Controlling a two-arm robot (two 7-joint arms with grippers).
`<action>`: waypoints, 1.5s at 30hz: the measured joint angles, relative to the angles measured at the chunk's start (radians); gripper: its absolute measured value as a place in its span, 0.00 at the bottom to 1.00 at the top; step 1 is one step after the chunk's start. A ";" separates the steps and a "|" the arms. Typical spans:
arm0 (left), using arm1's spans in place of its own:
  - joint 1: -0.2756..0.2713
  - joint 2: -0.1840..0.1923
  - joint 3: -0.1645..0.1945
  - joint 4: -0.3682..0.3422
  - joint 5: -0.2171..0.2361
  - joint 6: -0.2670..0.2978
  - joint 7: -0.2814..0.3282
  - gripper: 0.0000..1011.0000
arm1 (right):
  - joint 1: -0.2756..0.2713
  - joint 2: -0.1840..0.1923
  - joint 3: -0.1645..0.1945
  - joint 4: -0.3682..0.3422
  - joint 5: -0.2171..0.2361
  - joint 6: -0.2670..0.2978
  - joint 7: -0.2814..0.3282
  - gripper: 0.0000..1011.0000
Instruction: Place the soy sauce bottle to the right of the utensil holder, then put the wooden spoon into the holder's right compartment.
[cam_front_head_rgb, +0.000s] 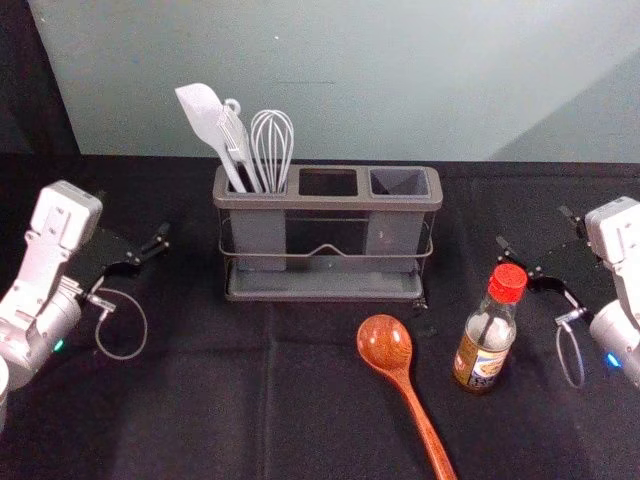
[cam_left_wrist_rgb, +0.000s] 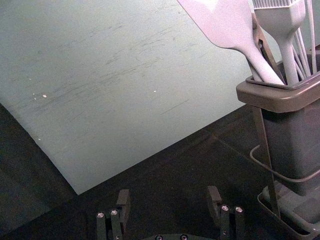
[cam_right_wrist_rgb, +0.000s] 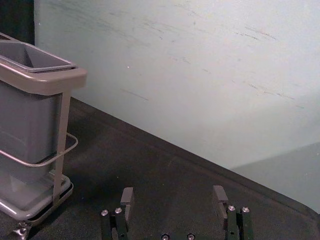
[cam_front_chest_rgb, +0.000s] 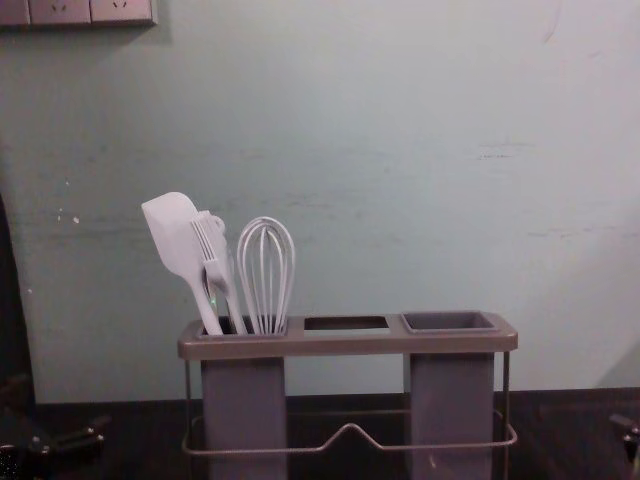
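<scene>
Reddish-brown wood lies nearest you: the wooden spoon (cam_front_head_rgb: 408, 393), bowl pointing toward the holder, handle toward you; it should be light and stiff, perhaps slick, so you'd best pinch its handle. Just beside it, on your right, the soy sauce bottle (cam_front_head_rgb: 486, 338) stands upright with a red cap, in front of the holder's right end. Expect it to be rigid, smooth and heavier toward the base; you'd grip its body squarely, below the neck, lest it tip. Beyond, your right gripper (cam_right_wrist_rgb: 173, 200) waits right of the holder, jaws apart, grasping nothing; your left gripper (cam_left_wrist_rgb: 168, 201) is likewise released, off the holder's left. Farthest stands the grey utensil holder (cam_front_head_rgb: 325, 203). Its left compartment (cam_front_head_rgb: 260, 245) carries a spatula (cam_front_head_rgb: 205, 112), a brush (cam_front_chest_rgb: 213, 260) and a whisk (cam_front_head_rgb: 272, 145); the middle is an opening; the right compartment (cam_front_head_rgb: 398, 183) is empty, ready for your spoon.
</scene>
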 joint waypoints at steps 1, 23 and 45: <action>0.000 0.000 0.000 0.000 0.000 0.000 0.000 0.99 | 0.000 0.000 0.000 0.000 0.000 0.000 0.000 0.99; 0.000 0.000 0.000 0.000 0.000 0.000 0.000 0.99 | 0.000 0.000 0.000 0.000 0.000 0.000 0.000 0.99; 0.000 0.000 0.000 0.000 0.000 0.000 0.000 0.99 | 0.000 0.000 0.000 0.000 0.000 0.000 0.000 0.99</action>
